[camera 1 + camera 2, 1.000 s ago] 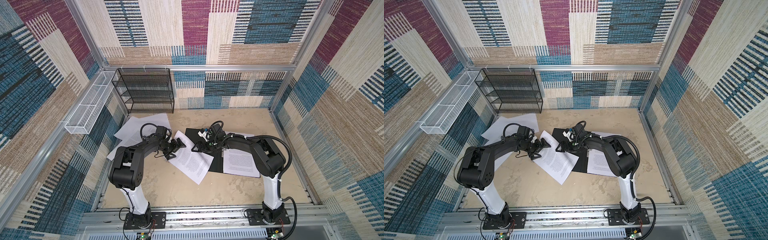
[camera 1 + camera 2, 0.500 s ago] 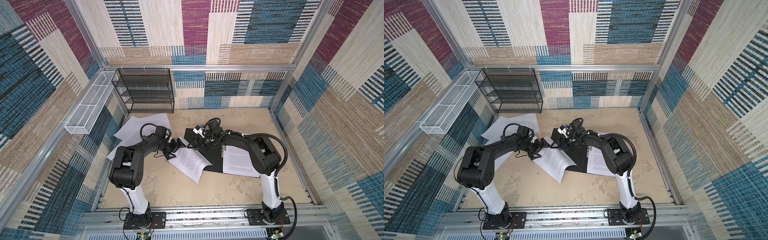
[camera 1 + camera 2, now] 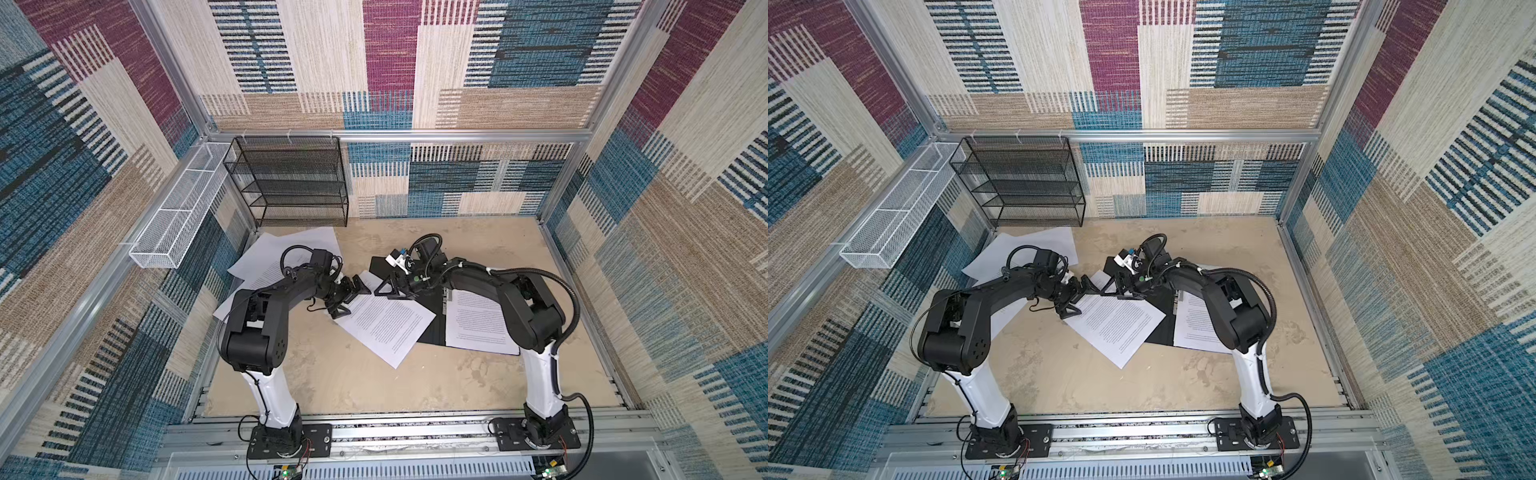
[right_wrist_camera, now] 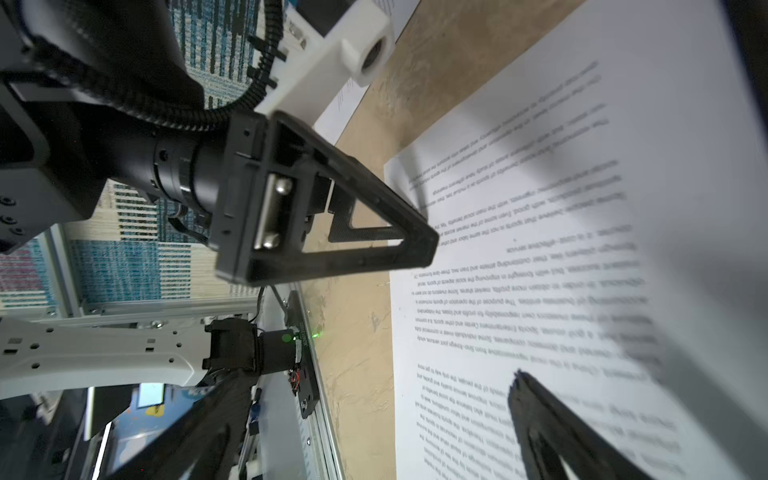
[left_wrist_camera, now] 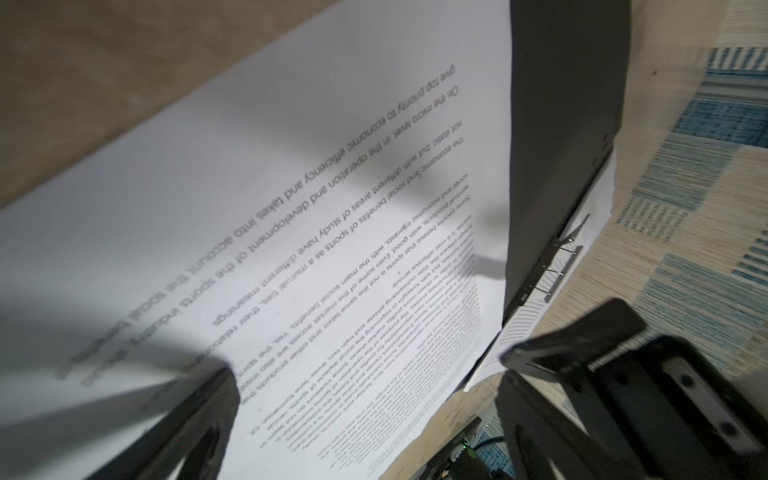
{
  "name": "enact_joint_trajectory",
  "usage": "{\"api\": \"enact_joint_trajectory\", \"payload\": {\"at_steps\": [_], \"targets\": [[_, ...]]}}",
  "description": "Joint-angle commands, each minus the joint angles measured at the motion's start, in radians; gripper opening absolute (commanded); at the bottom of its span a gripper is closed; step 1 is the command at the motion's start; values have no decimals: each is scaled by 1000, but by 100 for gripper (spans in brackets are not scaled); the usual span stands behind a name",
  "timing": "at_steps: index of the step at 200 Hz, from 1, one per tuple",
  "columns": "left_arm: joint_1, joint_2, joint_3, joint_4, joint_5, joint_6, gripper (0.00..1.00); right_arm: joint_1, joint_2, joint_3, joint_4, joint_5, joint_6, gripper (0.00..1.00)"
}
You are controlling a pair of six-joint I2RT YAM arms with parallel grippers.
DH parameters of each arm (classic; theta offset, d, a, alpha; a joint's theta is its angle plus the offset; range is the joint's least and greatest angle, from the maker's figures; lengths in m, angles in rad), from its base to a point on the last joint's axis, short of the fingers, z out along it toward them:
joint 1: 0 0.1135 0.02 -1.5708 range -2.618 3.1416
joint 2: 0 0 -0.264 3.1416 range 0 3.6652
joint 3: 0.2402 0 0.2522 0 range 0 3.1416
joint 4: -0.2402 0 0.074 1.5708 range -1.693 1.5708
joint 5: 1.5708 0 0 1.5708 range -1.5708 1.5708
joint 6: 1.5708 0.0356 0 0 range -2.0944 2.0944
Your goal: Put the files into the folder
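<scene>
The folder [image 3: 380, 266] lies open on the table with its black inside up. One printed sheet [image 3: 482, 324] rests on its right half. Another printed sheet [image 3: 384, 322] lies askew, partly on the folder's left half and partly on the table. More of the files [image 3: 286, 249] are piled at the back left. My left gripper [image 3: 349, 297] is open at this sheet's left corner, and the left wrist view shows the sheet's [image 5: 291, 208] edge running between its fingers. Facing it, my right gripper [image 3: 390, 286] is open over the sheet's far corner, holding nothing.
A black wire-mesh rack [image 3: 291, 183] stands against the back wall. A white mesh basket [image 3: 178, 212] hangs on the left wall. Patterned walls close in three sides, and a metal rail [image 3: 395, 424] carrying both arm bases runs along the front.
My right gripper has moved left over the folder towards the left gripper. The askew sheet's far corner shifted slightly and lies flat again. The left arm has hardly moved.
</scene>
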Motion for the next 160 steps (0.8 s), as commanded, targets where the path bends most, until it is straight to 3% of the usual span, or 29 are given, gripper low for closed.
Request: {"api": "enact_joint_trajectory", "payload": {"at_steps": [1,32,74,160], "targets": [[3,40,61,-198,-209,101,99,-2,-52,6,-115,276,-47,100],[-3,80,155,-256,-237,149,99,-2,-112,-64,-140,362,-55,100],[-35,164,335,-404,-378,273,99,-1,-125,-124,-140,395,-50,100],[-35,223,359,-416,-386,293,99,32,-161,-234,-129,481,17,100]]}}
